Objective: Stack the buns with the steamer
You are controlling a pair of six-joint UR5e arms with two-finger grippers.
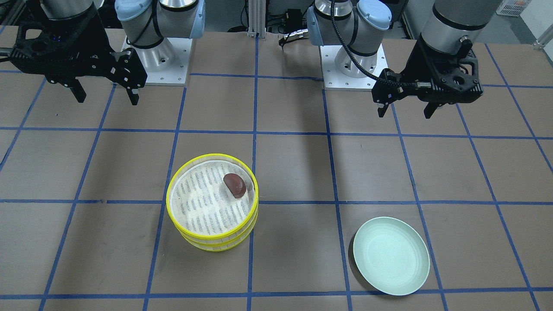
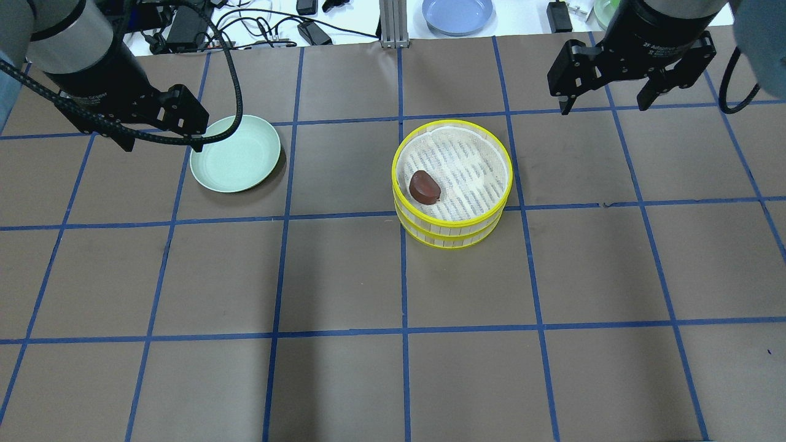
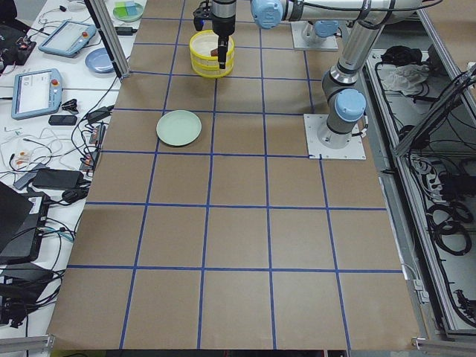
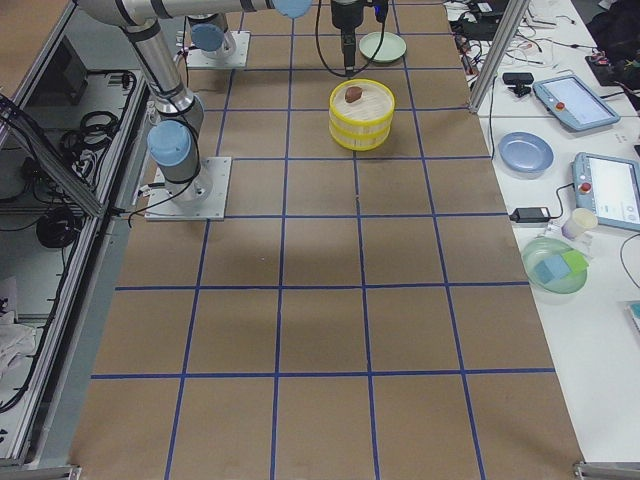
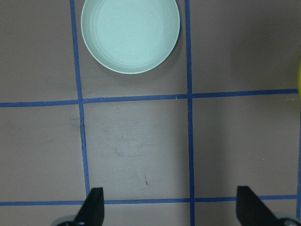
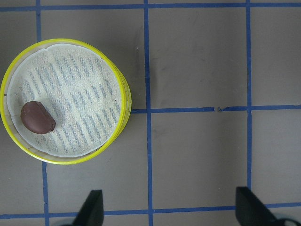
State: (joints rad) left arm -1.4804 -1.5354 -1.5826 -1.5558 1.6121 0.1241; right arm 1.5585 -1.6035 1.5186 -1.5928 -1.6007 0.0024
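**Yellow-rimmed steamer (image 2: 451, 228) carries the brown bun (image 2: 425, 187); right arm is the closer**

A two-tier steamer stands on the brown paper-covered table (image 2: 344, 276), just right of the centre line. The glossy reddish-brown bun lies on the woven liner of the top tier (image 2: 476, 169). It sits against the left wall of that tier and a little towards the robot's side, well off the middle. Its long axis runs slantwise, from far-left to near-right in the overhead view.

The cream-white bun shows in no view. The lower tier (image 2: 453, 242) is covered by the one above, so what it holds cannot be told.

The right gripper (image 2: 603, 107) hangs raised with its fingers spread wide and nothing between them. The steamer lies off to its left, not beneath it. In the right wrist view the stack fills the upper-left corner, and only bare table shows between the fingertips.

The left gripper (image 2: 161, 146) is likewise spread and empty, raised on the far-left side. The pale green plate (image 2: 236, 156) is empty and lies between it and the steamer, which makes the left arm the farther of the two.

With one tier set on the other and a bun on top, the stacking looks largely done. If the bun or the stack needs another touch, the job would fall to the right arm, which would have to travel left to get above it. A pinch across the bun's short side would probably call for a turn of the wrist.
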